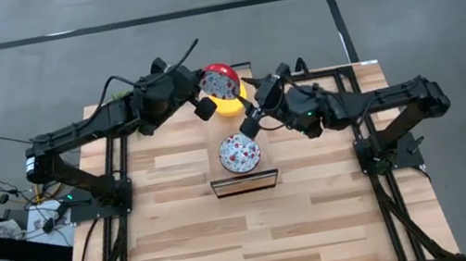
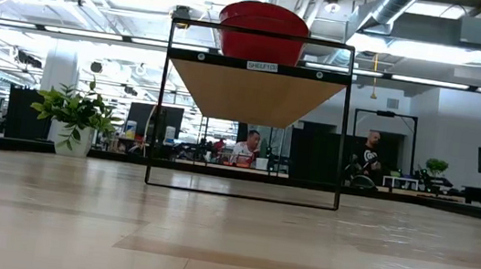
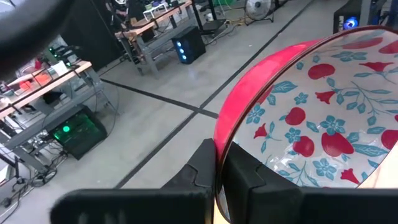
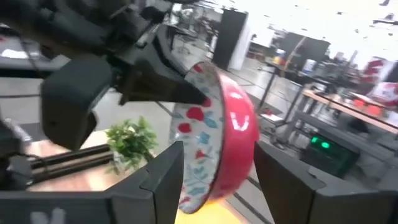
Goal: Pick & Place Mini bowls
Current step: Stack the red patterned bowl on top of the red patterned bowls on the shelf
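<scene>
Clamped on the rim of a floral bowl (image 1: pixel 220 81), my left gripper (image 1: pixel 205 96) holds it tilted on edge, red outside and patterned inside, directly above a yellow bowl (image 1: pixel 230 106) on a shelf (image 1: pixel 322 219). Just beyond that bowl, my right gripper (image 1: pixel 256 113) has its fingers (image 4: pixel 163 174) partly open, the held bowl showing in the gap between them. Nearer the front edge from both grippers, a second floral bowl (image 1: pixel 240 153) sits on the same small black-framed shelf (image 1: pixel 245 183).
</scene>
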{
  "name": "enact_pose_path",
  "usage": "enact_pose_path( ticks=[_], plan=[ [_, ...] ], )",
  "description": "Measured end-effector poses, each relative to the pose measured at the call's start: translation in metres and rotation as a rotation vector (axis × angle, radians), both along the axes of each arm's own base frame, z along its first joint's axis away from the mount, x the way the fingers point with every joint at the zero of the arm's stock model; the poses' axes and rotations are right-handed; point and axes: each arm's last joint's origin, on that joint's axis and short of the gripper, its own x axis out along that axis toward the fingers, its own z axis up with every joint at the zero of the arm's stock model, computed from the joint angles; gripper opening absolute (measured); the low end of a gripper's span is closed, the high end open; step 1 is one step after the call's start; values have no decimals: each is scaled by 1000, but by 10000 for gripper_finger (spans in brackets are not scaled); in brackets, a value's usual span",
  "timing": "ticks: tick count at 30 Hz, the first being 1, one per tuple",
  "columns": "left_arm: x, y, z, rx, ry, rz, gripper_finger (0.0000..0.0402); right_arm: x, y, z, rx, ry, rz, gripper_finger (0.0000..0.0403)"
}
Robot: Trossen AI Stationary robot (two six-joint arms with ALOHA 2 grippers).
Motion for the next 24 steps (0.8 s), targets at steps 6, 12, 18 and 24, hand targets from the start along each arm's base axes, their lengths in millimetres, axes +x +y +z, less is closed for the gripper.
enact_pose_path(
  ticks=[6, 12, 18, 24],
  plan=[
    [1, -1, 0, -7, -1, -24, 10, 5, -4, 2, 0, 20, -18, 184],
    [1, -1, 0, -9, -5, -35, 10, 5, -13, 2, 22, 8, -48, 160],
    [2, -6, 1, -8, -13, -50, 9, 4, -18, 1, 47, 7, -45, 125],
    [3, -8, 2, -7, -27, -56, 9, 4, -21, 1, 52, -1, -55, 97]
  ],
)
